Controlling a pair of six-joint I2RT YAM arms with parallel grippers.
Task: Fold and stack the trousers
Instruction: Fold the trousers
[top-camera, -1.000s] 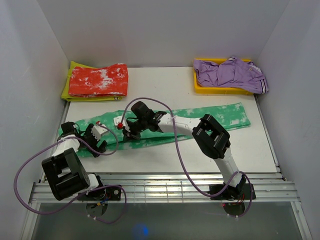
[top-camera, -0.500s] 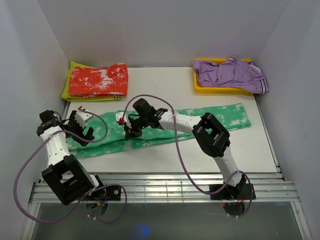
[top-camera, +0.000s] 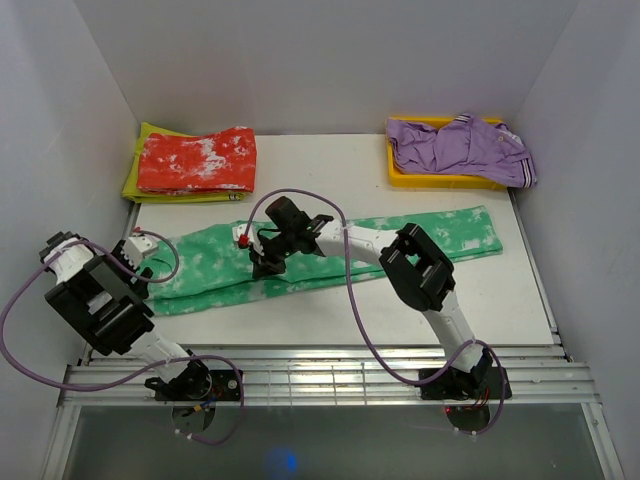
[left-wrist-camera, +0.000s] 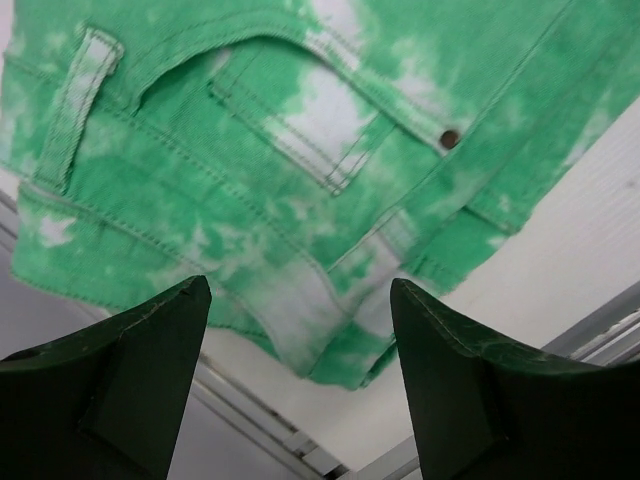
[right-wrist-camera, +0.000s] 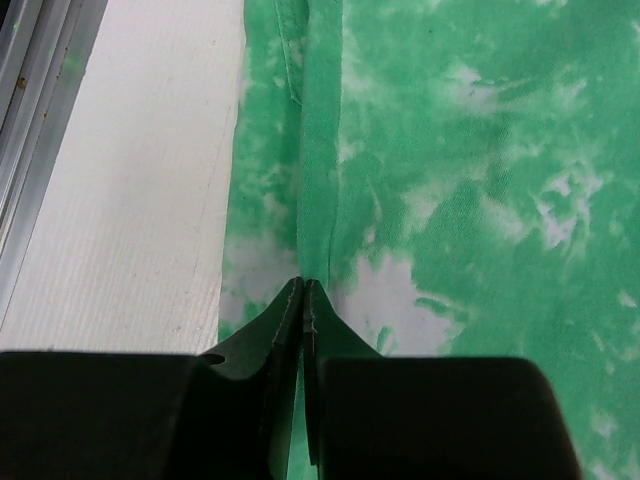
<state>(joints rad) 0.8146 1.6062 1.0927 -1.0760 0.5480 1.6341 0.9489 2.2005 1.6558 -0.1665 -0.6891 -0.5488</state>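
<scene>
Counter (top-camera: 520, 290) space is carrying the trousers (top-camera: 400, 238) stretched out flat. I am reading their long axis as running left to right, with the waistband (left-wrist-camera: 130, 215) toward the left side and the leg ends (top-camera: 475, 228) toward the far right. The legs are lying together as one long band, so I am judging the crosswise folds to be what is coming.

The right arm (top-camera: 420, 265) is reaching across to the band's left-of-middle stretch. There the right fingers (top-camera: 268, 262) are sitting clenched together, tips down on a crease (right-wrist-camera: 318, 180) in the cloth. Whether a ply is caught between them I cannot tell.

The left arm (top-camera: 95, 300) is sitting tucked at the near-left corner. The left fingers (top-camera: 137, 265) are hanging released and spread wide just above the waistband end. In the wrist view a pocket (left-wrist-camera: 320, 120) and its rivet (left-wrist-camera: 450, 138) are showing beyond them.

So the waist end is lying directly below the left fingers and is nearest to that arm. The leg ends are lying well apart from both sets of fingers, on the right arm's side. I am expecting the next fold to carry one end along that axis toward the other.
</scene>
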